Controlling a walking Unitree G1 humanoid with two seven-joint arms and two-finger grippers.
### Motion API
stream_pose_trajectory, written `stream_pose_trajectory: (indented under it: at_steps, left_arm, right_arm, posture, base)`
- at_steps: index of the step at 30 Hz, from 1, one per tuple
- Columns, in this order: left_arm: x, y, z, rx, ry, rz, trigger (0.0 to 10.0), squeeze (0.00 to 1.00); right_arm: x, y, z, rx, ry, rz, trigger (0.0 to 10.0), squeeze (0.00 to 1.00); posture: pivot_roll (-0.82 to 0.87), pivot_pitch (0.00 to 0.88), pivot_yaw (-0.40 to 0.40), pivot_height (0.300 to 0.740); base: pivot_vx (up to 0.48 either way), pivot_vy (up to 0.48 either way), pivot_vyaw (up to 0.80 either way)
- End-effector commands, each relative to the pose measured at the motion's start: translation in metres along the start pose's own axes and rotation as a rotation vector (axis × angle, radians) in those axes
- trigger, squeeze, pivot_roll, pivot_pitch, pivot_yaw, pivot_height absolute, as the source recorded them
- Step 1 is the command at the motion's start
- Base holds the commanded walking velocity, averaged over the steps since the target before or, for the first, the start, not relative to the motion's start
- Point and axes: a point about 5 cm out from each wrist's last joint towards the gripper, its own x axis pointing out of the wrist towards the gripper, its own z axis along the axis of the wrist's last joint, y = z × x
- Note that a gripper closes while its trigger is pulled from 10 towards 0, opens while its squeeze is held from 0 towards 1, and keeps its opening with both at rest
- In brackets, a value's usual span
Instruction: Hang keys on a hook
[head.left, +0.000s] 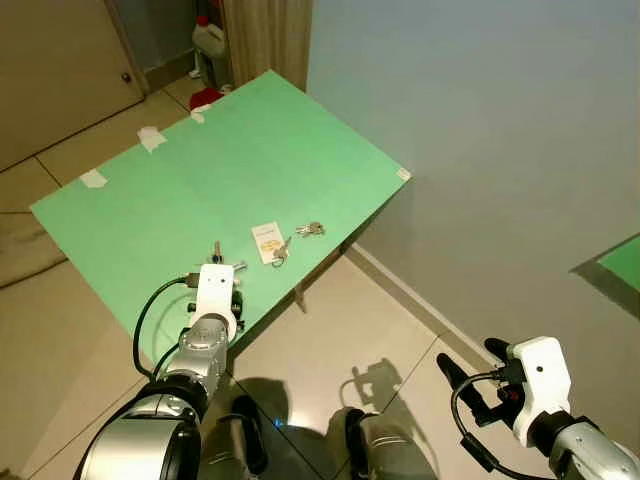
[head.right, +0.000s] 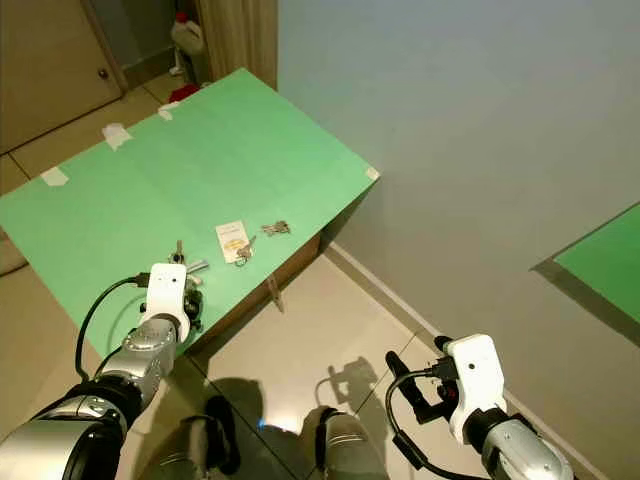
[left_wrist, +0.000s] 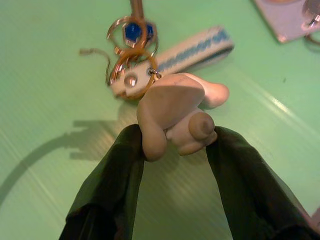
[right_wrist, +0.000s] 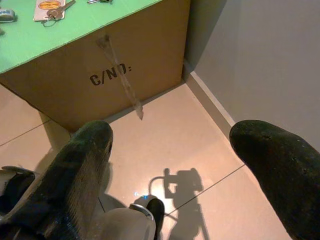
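A bunch of keys lies near the front edge of the green tabletop (head.left: 200, 180). It has a beige figurine charm (left_wrist: 172, 102), a gold key ring (left_wrist: 131, 70), a white and blue strap (left_wrist: 195, 47) and a blue-headed key (left_wrist: 134, 31). My left gripper (head.left: 216, 275) reaches over that edge, its two black fingers pressed against either side of the charm. Further along the table lie a white card tag with a key (head.left: 268, 242) and a small set of silver keys (head.left: 310, 229). My right gripper (head.left: 472, 360) hangs open over the floor, right of the table.
The green top covers a cardboard box (right_wrist: 100, 65) marked "C/NO:". A grey wall (head.left: 480, 150) runs along the right. Beige floor tiles (head.left: 330, 330) lie below. A door (head.left: 50, 70), a white bottle (head.left: 210, 40) and a red object (head.left: 205, 97) stand beyond the table. Another green surface (head.left: 620, 260) shows at the far right.
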Motion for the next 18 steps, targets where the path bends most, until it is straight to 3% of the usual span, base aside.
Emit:
stream_pose_trajectory:
  at_steps: [1,5,13,18]
  left_arm:
    - [0.0,-0.002,0.0,-0.008,-0.007,-0.022,0.0,0.0]
    - [0.001,-0.004,0.02,-0.021,-0.123,-0.051,0.0,0.0]
    - [0.0,0.001,0.041,-0.035,-0.238,-0.076,0.0,0.0]
    - [-0.006,0.011,0.079,-0.026,-0.431,-0.088,0.0,0.0]
  right_arm:
    - [-0.003,-0.003,-0.006,0.004,0.037,-0.003,10.0,0.0]
    - [0.0,-0.002,-0.005,0.005,0.032,0.001,10.0,0.0]
    - [0.008,0.002,-0.006,0.016,0.024,0.01,10.0,0.0]
    - [0.031,0.009,-0.004,0.031,-0.011,0.032,10.0,0.0]
  posture:
    - [-0.44,0.275,-0.076,0.74]
    - [-0.44,0.273,-0.072,0.74]
    - [-0.4,0.256,-0.056,0.74]
    - [-0.34,0.19,-0.024,0.74]
  base:
    - [0.0,0.0,0.0]
    - [0.0,0.0,0.0]
    - [0.0,0.0,0.0]
    - [0.0,0.0,0.0]
